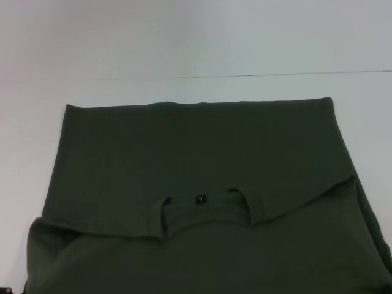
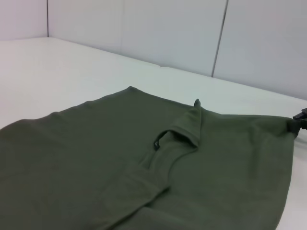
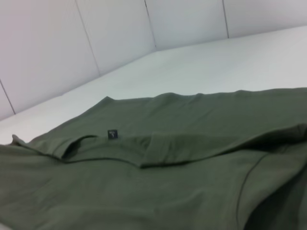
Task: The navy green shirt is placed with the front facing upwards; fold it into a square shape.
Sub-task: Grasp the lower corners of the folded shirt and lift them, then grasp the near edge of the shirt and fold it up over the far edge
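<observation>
Head view, shirt on table. The navy green shirt (image 1: 196,147) lay spread on the white table (image 1: 196,37) and filled most of the lower frame, reaching past the near edge at both lower corners. Its far edge ran straight, side to side, parallel to the table's far border. A near layer of cloth overlapped the far part; its edge ran from the left side across to the right side, rising toward the right. The collar (image 1: 205,208) sat at mid-width on that edge, w/ a small black tag (image 1: 199,199) at its centre. No print was legible on the cloth surface shown. Of the arms, only a tip of the left gripper appeared in this view, at the lower left corner.

Left wrist view: shirt (image 2: 96,158) seen low and oblique, collar (image 2: 180,136) raised slightly off the layer beneath, tag (image 2: 157,145) at its rim. White wall panels (image 2: 168,33) stood behind the table. At the frame edge a dark part, prob. the right gripper (image 2: 300,119), met the shirt's corner; it was clamped on the cloth.

Right wrist view: shirt (image 3: 192,191), collar (image 3: 120,146) and tag (image 3: 112,134) from the opp. side; cloth lay mostly flat w/ soft creases. Left gripper was not seen in this view, and its state could not be told from any view.
</observation>
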Controlling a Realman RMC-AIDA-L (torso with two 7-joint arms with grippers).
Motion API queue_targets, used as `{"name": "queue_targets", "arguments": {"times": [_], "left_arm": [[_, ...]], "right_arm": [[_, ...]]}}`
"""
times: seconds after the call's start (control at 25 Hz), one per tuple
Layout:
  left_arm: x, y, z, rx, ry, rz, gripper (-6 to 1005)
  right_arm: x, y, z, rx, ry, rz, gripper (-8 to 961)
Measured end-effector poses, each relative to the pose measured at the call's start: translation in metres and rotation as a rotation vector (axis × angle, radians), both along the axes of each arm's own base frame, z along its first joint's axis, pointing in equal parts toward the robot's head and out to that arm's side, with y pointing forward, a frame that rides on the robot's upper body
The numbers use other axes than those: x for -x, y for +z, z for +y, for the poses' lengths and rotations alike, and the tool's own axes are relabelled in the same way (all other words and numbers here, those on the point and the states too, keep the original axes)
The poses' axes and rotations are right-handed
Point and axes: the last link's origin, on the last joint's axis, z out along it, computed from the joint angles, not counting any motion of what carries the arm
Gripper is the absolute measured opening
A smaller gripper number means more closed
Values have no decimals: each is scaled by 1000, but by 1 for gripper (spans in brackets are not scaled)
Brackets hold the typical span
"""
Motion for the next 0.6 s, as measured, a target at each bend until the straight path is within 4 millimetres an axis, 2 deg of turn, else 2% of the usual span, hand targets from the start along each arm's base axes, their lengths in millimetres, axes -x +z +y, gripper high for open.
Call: {"name": "queue_targets", "arguments": {"times": [0.2,0.32,0.6], "left_arm": [[-2,3,3,-18,-2,-18,33],[-3,7,10,-51,14,-42,33],[-4,16,36,-159,84,-136,33]], "right_arm": [[4,16,2,-69,6,51,51],[7,29,18,-85,-12,104,51],[21,43,66,-49,-30,200,50]]}}
